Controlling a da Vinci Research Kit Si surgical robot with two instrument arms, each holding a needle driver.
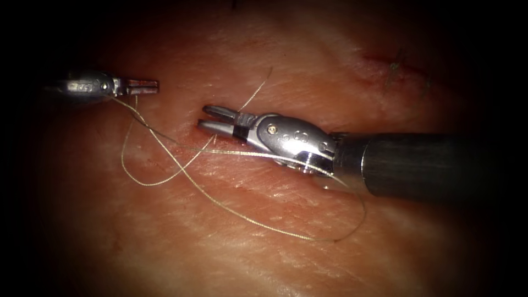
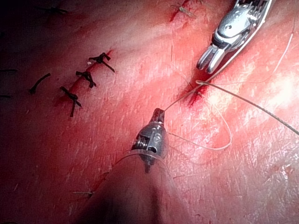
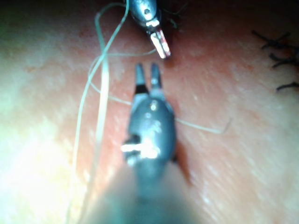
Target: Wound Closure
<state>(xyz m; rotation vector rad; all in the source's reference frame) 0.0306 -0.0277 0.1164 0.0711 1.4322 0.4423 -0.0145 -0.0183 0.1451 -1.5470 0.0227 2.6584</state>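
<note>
the right end effector (image 1: 212, 119) lies nearest, its shaft coming in low over the tissue (image 1: 264, 220). its two jaws stand a little apart and hold nothing, their tips just above the short cut (image 1: 190, 140). pale thread (image 1: 247, 220) loops loosely over the tissue, crossing at the cut and running under the right tool's wrist (one free end rises toward the upper right). farther off, left of the cut, the left end effector (image 1: 144, 85) has its jaws closed, the thread running out from them; i cannot make out a needle. dark finished stitches (image 2: 86, 77) sit well beyond on the tissue.
</note>
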